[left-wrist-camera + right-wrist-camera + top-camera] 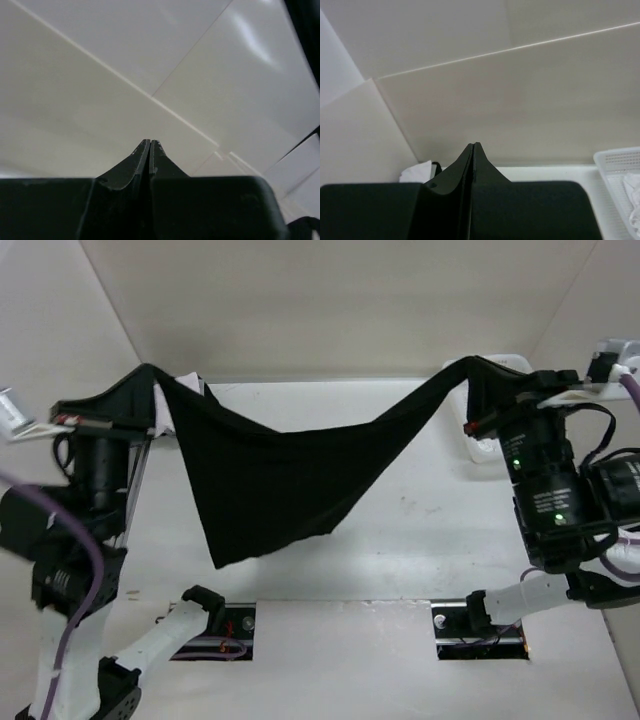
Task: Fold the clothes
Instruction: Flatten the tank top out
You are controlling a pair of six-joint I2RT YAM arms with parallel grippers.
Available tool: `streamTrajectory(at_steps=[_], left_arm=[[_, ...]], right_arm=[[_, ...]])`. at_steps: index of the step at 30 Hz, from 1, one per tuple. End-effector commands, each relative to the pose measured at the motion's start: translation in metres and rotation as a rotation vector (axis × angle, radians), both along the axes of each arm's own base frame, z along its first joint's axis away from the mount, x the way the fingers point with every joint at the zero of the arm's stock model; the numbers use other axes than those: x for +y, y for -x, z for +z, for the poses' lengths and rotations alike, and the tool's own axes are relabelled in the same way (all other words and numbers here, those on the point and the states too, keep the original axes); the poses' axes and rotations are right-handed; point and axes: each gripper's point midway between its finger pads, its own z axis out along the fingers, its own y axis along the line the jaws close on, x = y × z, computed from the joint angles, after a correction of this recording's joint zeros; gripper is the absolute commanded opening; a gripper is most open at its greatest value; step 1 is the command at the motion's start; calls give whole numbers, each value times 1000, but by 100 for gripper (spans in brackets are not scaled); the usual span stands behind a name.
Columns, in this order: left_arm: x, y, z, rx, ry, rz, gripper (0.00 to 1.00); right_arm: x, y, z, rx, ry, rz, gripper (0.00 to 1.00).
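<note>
A large black garment hangs spread in the air over the white table, sagging in the middle with its lower point at the left. My left gripper is shut on its upper left corner at the back left. My right gripper is shut on the upper right corner at the back right. In the left wrist view the left gripper has its jaws pressed together, with dark mass across the bottom. The right gripper looks the same. Where the cloth sits between the fingers is hidden.
A white lattice basket with pale cloth inside stands at the back right, partly behind the right arm. A white cloth lies at the back left, and the white cloth also shows beside a black strap. Pale walls enclose the table.
</note>
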Motion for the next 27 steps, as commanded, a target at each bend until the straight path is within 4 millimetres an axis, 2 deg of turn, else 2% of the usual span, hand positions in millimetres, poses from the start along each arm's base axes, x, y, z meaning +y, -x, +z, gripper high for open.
streamTrajectory(at_steps=[1, 3, 6, 9, 10, 12, 14, 16, 18, 20, 24, 27], left_arm=[[-21, -68, -44, 152, -69, 37, 0], [-25, -100, -64, 207, -70, 47, 0], [-22, -164, -95, 297, -57, 53, 0], [-13, -236, -109, 353, -21, 45, 0], [-14, -260, -108, 358, -18, 37, 0], [-16, -306, -101, 369, -31, 36, 0], [-16, -341, -90, 375, -36, 33, 0], [-10, -354, -72, 349, -38, 31, 0], [-8, -353, -56, 312, -41, 31, 0], [-1, -348, -44, 272, -46, 46, 0], [6, -334, -36, 249, -51, 60, 0], [9, -319, -28, 225, -49, 69, 0]], right_arm=[[13, -15, 4, -45, 13, 3, 0], [33, -37, -4, -47, 39, 19, 0], [59, -94, -28, 17, 17, 107, 0], [72, -180, -49, 91, -3, 176, 0], [76, -210, -55, 112, 3, 189, 0], [74, -266, -57, 126, 2, 169, 0], [62, -300, -48, 87, -21, 147, 0], [45, -311, -39, 55, -67, 135, 0], [30, -311, -29, 28, -100, 128, 0], [19, -300, -10, -31, -119, 137, 0], [10, -267, 30, -138, -129, 156, 0], [1, -248, 44, -168, -119, 146, 0]])
